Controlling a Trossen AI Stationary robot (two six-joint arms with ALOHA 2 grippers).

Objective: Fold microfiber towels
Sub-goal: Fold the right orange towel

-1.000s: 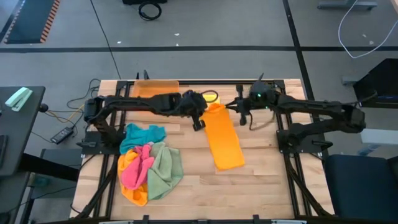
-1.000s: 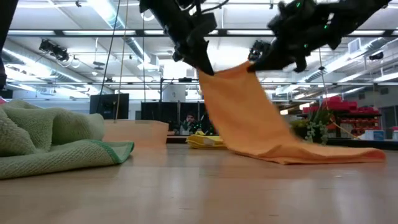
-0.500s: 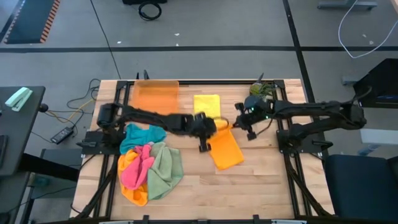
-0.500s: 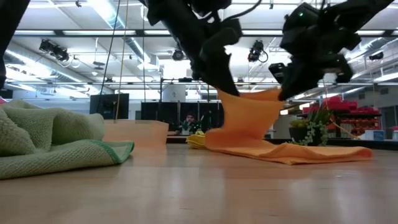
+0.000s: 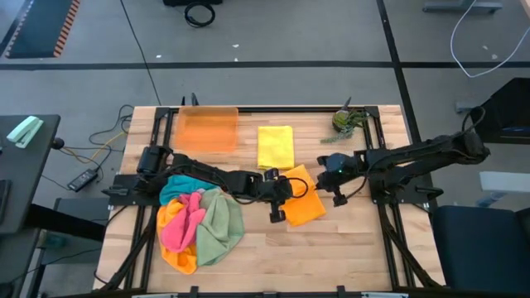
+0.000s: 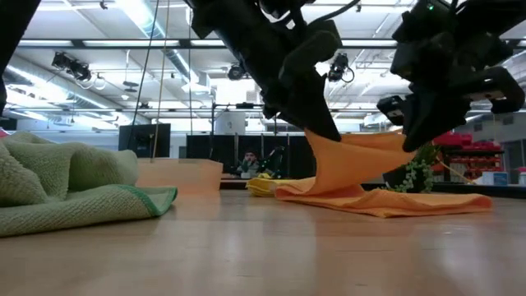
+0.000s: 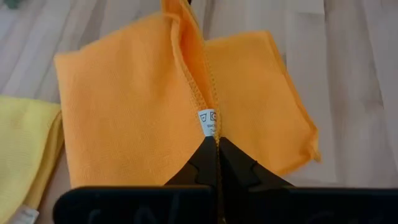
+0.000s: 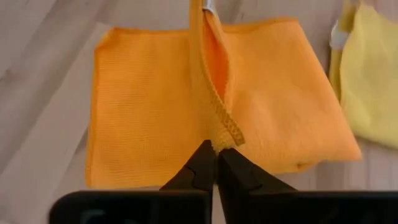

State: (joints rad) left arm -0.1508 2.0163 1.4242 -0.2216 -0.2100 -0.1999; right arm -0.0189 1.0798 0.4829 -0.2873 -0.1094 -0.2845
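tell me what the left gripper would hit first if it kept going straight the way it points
The left gripper, shut on the orange towel's edge, points down at the towel's lower layer on the table. It would likely meet that first, though depth is unclear.

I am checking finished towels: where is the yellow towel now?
In the high view, the yellow towel lies flat near the table's far edge, between the orange tray and the small plant.

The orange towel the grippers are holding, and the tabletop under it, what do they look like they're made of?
Orange towel: soft woven cloth, probably microfiber; matte, fine knit texture, stitched edge, small white tag, and it drapes from both grippers. Tabletop: looks like light wood planks, butcher-block style, with visible grain and a slight sheen in the low view.
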